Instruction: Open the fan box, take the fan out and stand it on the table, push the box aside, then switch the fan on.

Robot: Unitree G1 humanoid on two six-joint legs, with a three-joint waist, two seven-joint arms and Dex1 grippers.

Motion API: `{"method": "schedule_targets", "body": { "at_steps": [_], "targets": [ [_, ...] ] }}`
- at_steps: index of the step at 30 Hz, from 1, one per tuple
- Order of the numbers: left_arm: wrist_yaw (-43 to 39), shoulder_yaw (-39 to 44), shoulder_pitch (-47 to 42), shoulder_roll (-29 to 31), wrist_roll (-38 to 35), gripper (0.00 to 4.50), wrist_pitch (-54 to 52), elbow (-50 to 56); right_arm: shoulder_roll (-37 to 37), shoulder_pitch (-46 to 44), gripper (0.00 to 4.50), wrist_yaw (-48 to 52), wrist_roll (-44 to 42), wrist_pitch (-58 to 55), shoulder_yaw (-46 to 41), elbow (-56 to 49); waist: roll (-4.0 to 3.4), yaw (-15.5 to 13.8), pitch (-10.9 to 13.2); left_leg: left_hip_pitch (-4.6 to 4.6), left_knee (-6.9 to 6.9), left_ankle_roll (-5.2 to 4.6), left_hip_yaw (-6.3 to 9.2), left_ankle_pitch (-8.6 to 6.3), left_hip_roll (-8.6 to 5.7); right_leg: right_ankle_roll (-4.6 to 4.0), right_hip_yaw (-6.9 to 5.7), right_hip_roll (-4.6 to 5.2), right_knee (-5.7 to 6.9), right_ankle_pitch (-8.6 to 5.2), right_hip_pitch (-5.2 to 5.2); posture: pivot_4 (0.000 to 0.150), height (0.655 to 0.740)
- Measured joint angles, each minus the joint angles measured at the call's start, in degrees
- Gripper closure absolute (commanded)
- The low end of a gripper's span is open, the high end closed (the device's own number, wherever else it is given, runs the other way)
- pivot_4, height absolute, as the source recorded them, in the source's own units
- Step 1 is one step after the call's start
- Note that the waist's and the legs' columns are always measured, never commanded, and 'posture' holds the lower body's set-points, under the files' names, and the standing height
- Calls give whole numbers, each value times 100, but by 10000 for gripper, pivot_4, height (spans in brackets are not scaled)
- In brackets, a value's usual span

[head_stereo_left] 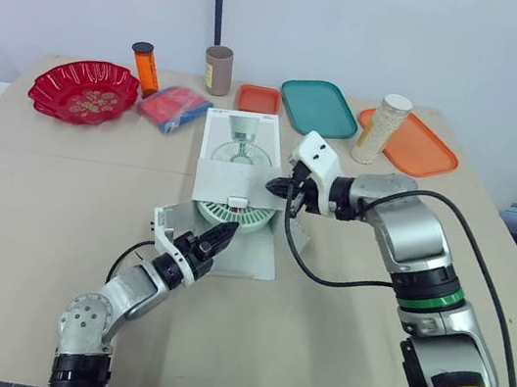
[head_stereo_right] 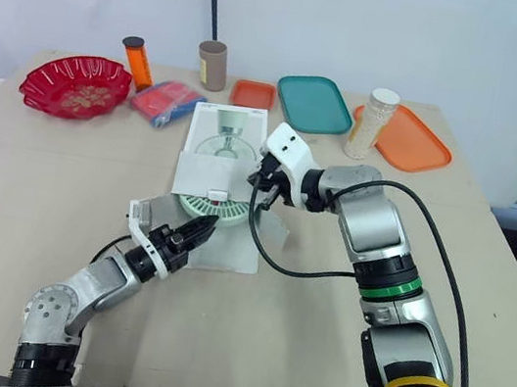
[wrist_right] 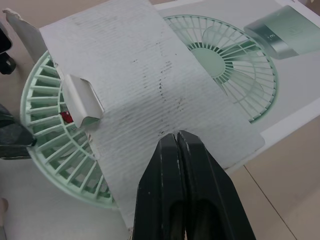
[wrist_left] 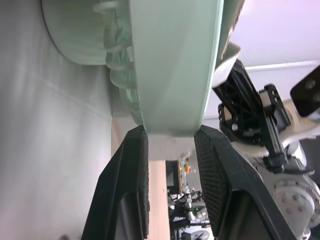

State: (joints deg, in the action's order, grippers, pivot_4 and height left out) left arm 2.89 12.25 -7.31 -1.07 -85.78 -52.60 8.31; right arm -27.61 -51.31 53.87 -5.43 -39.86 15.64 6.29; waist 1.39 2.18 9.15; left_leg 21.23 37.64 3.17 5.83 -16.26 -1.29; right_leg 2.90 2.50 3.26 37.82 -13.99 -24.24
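While the flat white cardboard fan box [head_stereo_left: 250, 258] lies open in the middle of the beige counter [head_stereo_left: 39, 197], the round mint-green plastic fan [head_stereo_left: 232, 216] rests flat inside it; its far half is covered by the white corrugated cardboard lid [head_stereo_left: 235, 155], and the box carries a printed picture of the fan. The right pincer [head_stereo_left: 284, 190] is pressed together on the right edge of this lid, near its corner, and holds it down, folded back; the left pincer [head_stereo_left: 220, 238] is spread, with one finger [wrist_left: 134, 170] on each side of the fan's near rim, at the tips only, and I cannot tell whether they touch it.

I judge the fan to be light and rigid; its grille, however, is made of thin ribs that may bend or snap, and the smooth rim may slip out of a shallow pinch; so the hold is better taken deeper on the solid outer rim, not on the ribs, and closed gently. The lid is thin and soft; it will fold if it is pulled hard, and if it is let go it may spring back on the fan. The box looks light too, so it may rise together with the fan; the hold on the lid can help to keep it down. A round body rolls easily when it is turned upright, so it should be set on its base; where the base sits I cannot see.
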Motion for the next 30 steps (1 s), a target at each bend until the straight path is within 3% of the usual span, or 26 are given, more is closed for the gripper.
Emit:
{"method": "schedule_targets", "body": {
  "at_steps": [11, 15, 21, 30],
  "targets": [
    [290, -142, 445, 436, -769, 36059, -117, 366, -6, 0, 45000, 59, 0, -33, 0, -38, 0, 0, 0, -1, 0, -1, 1, 0, 2, 0, 0, -1, 0, 0, 0, 1500, 7400],
    [295, -331, 600, 656, -907, 17855, -145, 452, -6, 0, 45000, 64, 0, -53, 0, -55, 0, -6, 0, 0, 0, -2, 2, -2, -1, 0, 0, 0, 0, 0, 0, 1500, 7400],
    [182, -391, 614, 700, -931, 629, -37, 583, -6, 1, 45000, 54, 1, -55, 0, -62, 0, -6, 0, 0, 0, 0, 2, 0, 0, 0, 0, 0, 0, 0, 0, 1500, 7400],
    [153, -281, 332, 719, -765, 629, 409, 277, 99, 0, 45000, -28, 1, -26, 4, -60, 0, -19, 0, 0, 0, 0, 1, 0, -1, 0, -1, 0, -1, 0, 1, 1500, 7400]
  ]
}}
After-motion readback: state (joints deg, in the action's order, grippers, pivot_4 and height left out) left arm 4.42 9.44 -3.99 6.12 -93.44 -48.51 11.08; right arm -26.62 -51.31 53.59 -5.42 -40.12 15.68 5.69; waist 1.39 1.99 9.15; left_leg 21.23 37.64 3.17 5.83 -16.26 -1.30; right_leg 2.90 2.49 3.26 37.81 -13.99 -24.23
